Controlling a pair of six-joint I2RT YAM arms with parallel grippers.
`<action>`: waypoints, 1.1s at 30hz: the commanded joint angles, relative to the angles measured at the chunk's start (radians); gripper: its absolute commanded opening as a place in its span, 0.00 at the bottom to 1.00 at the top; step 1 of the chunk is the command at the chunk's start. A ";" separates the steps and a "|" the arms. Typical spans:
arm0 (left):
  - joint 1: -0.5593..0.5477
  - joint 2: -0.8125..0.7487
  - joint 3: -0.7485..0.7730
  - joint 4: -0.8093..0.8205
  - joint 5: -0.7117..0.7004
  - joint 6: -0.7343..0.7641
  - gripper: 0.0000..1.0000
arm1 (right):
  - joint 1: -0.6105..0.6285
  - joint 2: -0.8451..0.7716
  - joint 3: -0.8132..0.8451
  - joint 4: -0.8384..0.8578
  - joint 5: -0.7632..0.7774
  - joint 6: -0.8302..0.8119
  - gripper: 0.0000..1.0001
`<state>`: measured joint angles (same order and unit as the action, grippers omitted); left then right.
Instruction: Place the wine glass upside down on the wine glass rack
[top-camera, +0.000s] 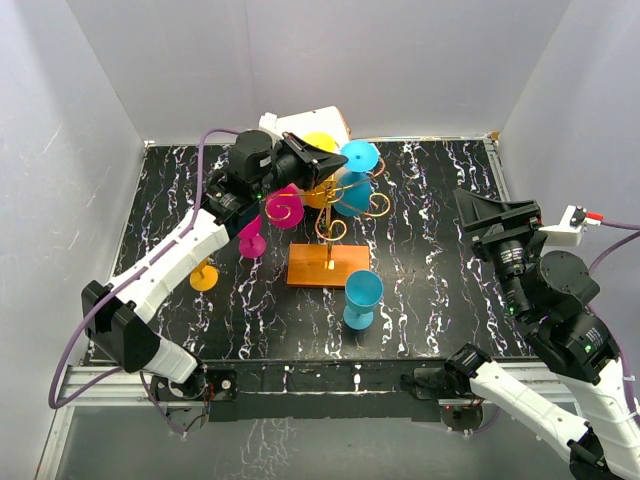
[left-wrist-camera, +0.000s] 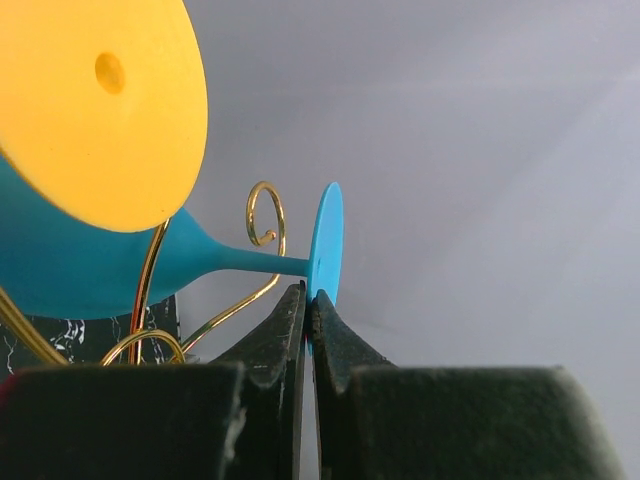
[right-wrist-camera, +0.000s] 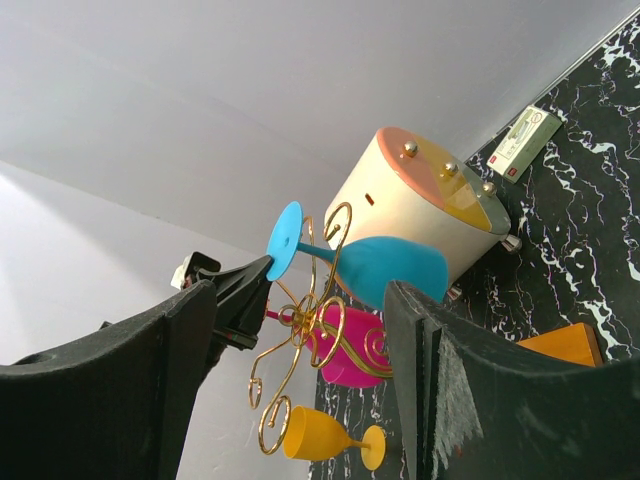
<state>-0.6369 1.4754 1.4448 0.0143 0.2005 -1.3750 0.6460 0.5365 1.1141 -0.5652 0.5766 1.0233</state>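
Observation:
My left gripper (top-camera: 338, 160) is shut on the rim of the foot of a blue wine glass (top-camera: 352, 190). The glass is held foot-up and tilted at the top of the wine glass rack (top-camera: 335, 225), a gold wire stand on an orange-brown wooden base (top-camera: 328, 266). In the left wrist view the fingertips (left-wrist-camera: 308, 295) pinch the blue foot (left-wrist-camera: 326, 240), and the stem runs past a gold curl (left-wrist-camera: 265, 212). The right wrist view shows the blue glass (right-wrist-camera: 390, 268) among the scroll arms (right-wrist-camera: 300, 330). My right gripper (top-camera: 497, 222) is open and empty, raised at the right.
A pink glass (top-camera: 283, 205) hangs on the rack. A yellow glass (top-camera: 204, 275) and a second blue glass (top-camera: 362, 298) stand on the black table. Another yellow (top-camera: 320, 185) glass hangs on the rack. A white cylinder-shaped box (top-camera: 310, 125) stands at the back wall.

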 joint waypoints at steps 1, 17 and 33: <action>0.003 -0.032 0.007 0.043 0.074 -0.010 0.00 | 0.003 0.011 -0.008 0.044 0.001 0.010 0.66; -0.015 0.084 0.142 0.018 0.145 0.049 0.00 | 0.002 0.020 -0.012 0.051 0.002 0.011 0.66; -0.024 0.143 0.204 0.033 0.100 0.056 0.00 | 0.003 0.013 -0.023 0.052 0.017 0.008 0.66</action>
<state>-0.6579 1.6314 1.5890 0.0216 0.3058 -1.3350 0.6460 0.5488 1.0954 -0.5648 0.5777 1.0264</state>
